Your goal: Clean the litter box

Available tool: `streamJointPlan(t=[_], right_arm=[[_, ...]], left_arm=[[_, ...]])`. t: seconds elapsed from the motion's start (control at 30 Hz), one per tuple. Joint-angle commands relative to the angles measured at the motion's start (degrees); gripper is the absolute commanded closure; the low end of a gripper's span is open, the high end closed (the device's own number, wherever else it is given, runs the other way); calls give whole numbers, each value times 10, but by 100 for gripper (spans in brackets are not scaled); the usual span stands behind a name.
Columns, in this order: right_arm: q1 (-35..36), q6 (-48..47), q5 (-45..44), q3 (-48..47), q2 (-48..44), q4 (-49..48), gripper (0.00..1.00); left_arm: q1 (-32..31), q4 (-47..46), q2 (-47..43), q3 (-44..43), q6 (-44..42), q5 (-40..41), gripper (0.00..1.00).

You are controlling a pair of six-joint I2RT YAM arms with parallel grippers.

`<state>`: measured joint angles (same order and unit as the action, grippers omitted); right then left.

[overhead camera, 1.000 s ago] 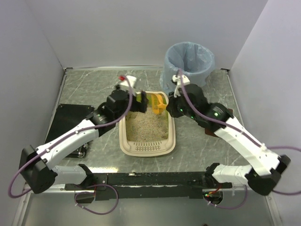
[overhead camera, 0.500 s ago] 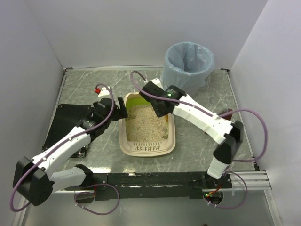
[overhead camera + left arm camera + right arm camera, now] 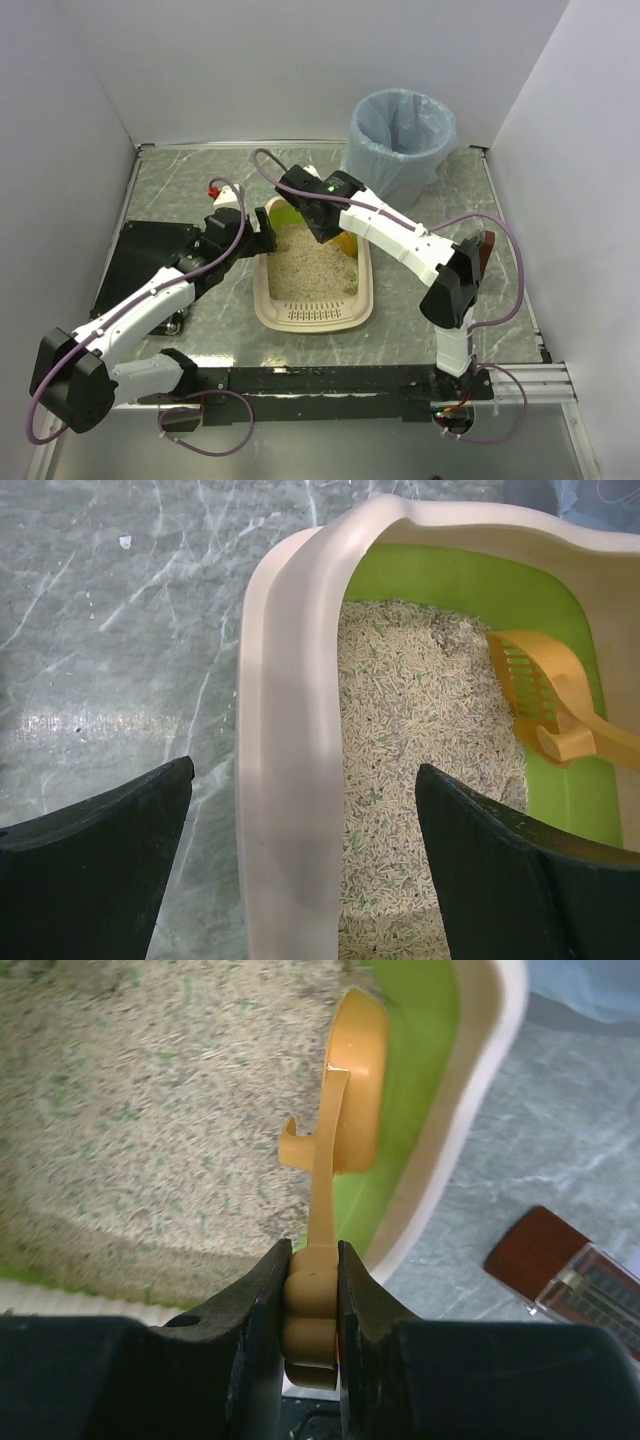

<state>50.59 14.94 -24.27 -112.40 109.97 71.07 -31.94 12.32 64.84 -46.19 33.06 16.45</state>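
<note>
Top external view: the litter box lies mid-bench, its slotted lip nearest the arm bases. The left pincer gapes wide astride the box's left rim. The right pincer clamps the orange scoop by its handle, at the box's far right wall. Beyond the box stands the grey bin.

The litter box sits flat on the desk near its middle, lengthwise from near to far. It is a rounded-rectangular cream tray with a slotted lip at the near end and a lime-green inner wall. Beige litter, flecked green, lies unevenly across its floor.
</note>
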Motion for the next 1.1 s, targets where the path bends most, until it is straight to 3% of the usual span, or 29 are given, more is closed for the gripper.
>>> streamJointPlan(t=[0.0,0.37,0.47,0.73,1.07], right_arm=[[-16,-25,132,-34,-6,-15,100],[-43,6,269,-92,20,-21,100],[-46,24,261,-78,16,-30,100],[-98,85,229,89,-69,-72,100],[-151,127,366,278,-146,-176,100]], left_arm=[[8,-18,-9,7,-1,-9,3],[15,-39,-9,31,7,-23,3],[18,-47,-10,38,8,-32,3],[21,-65,7,46,15,-58,3],[20,-34,57,32,13,-103,3]])
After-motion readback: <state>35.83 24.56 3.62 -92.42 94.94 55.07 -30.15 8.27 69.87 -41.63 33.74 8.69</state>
